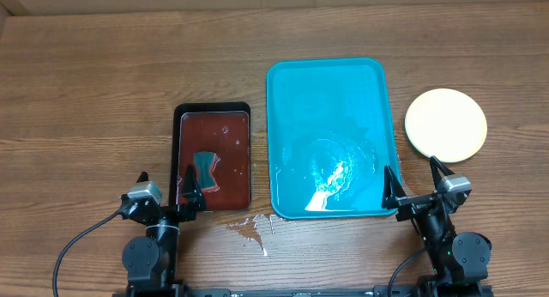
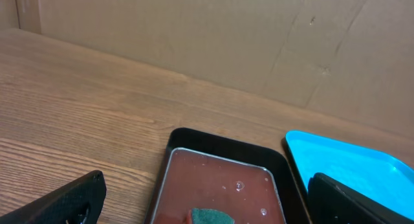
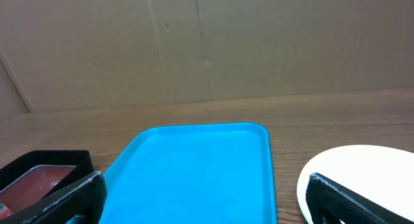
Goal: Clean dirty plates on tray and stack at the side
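Seen from above: a wooden table (image 1: 86, 91) with my two arms at its near edge. My left pincer (image 1: 165, 184) hangs at the near left corner of a small black tray (image 1: 213, 107). Its two fingers are spread wide and hold nothing. My right pincer (image 1: 413, 181) hangs at the near right corner of the tray (image 1: 326, 91), the big turquoise one. Its fingers are likewise spread wide and empty.

The turquoise tray lies in the middle of the table, a little to the right. No plate is on it, and its near half shines with a film of water. The plates (image 1: 445, 124) sit on the table to the right of the tray, near it but not touching. They show as one pale round disc. From above I cannot tell how many are stacked there. No red smear shows on the top one.

The black tray sits just left of the turquoise one and holds dark red liquid. A dark green sponge (image 1: 204, 164) lies in its near half. A small puddle (image 1: 249, 230) wets the table just near of the two trays.

I judge the cleaning and stacking to be finished, or all but so. The next move, if any, calls only for confirming the stack is complete, with both pincers held clear of it.
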